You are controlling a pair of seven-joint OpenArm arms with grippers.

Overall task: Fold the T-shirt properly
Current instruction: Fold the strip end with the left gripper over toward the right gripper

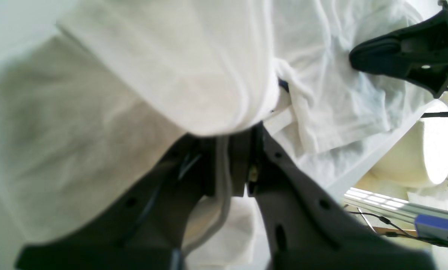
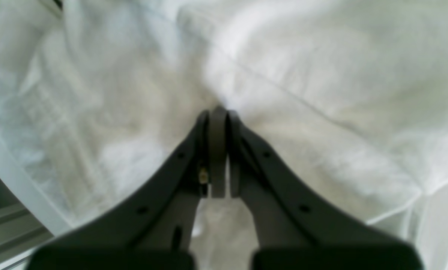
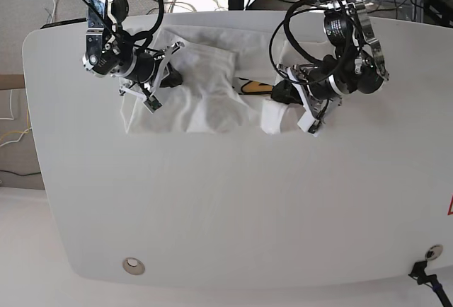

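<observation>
The white T-shirt [image 3: 205, 95] lies crumpled and partly doubled over at the back of the table. A sliver of yellow-orange print [image 3: 251, 86] peeks from a fold. My left gripper [image 3: 282, 97] is at its right end, shut on a bunched white fold that hangs from it. In the left wrist view the cloth [image 1: 190, 75] runs between the pinched tips of the left gripper [image 1: 239, 131]. My right gripper [image 3: 172, 77] is at the shirt's left part. In its wrist view the right gripper [image 2: 218, 112] is shut, with fabric [image 2: 302, 75] puckering at its tip. The right gripper [image 1: 370, 56] also shows from the left wrist.
The white table [image 3: 212, 201] stretches toward the front, with a round metal grommet [image 3: 131, 266] near its front left edge. Cables and stands crowd the area behind the back edge. An aluminium rail [image 1: 396, 206] and a small blue box [image 1: 434, 227] sit beyond the table's side.
</observation>
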